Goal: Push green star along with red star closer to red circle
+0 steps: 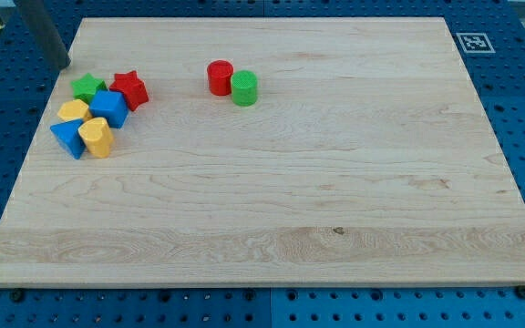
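Camera view, upper left: my tip (pixel 64 66) planted just off the board's edge, no jaws on this rod, just above-left of green star (pixel 87 88). Red star (pixel 129 89) right beside it, touching the blue cube (pixel 108 107). Red circle (pixel 220 76) well right, pressed against green circle (pixel 244 87).

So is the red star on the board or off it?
On: the red star sits on the wooden board, touching the green star.
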